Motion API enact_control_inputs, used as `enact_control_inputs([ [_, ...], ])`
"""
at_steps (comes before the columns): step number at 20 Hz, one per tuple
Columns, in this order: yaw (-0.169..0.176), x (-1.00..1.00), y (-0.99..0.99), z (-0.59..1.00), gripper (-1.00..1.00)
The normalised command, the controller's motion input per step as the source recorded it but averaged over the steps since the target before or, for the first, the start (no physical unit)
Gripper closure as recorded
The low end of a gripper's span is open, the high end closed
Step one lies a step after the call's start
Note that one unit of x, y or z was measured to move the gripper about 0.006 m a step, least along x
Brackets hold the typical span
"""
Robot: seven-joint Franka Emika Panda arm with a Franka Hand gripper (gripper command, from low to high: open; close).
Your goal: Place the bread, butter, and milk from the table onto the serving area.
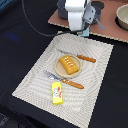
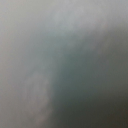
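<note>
The gripper [image 1: 85, 31] hangs at the far edge of the serving area [image 1: 35, 80], next to the pinkish-brown board [image 1: 107, 30]. Its fingers are hidden behind the white arm body; whether it is released or clenched cannot be told.

Bread [image 1: 69, 65]: a golden-orange rectangular loaf with rows of pale dots on top. It rests on the round tan plate [image 1: 59, 71], on the mat on the near side of the gripper.

Butter [image 1: 57, 93]: a bright-yellow stick with a red-and-white mark. It lies flat on the striped mat, farther from the gripper than the bread, beyond the orange-handled fork [image 1: 65, 80].

An orange-handled knife [image 1: 80, 57] lies between the gripper and the plate.

The wrist view shows only a grey-green blur; nothing identifiable.
</note>
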Motion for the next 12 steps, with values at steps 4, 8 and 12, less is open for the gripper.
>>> enact_control_inputs([
  [4, 0.0, 0.27, 0.0, -0.34, 1.0],
  [8, 0.0, 0.18, 0.04, -0.27, 1.0],
  [12, -0.001, 0.22, 0.12, -0.03, -1.0],
])
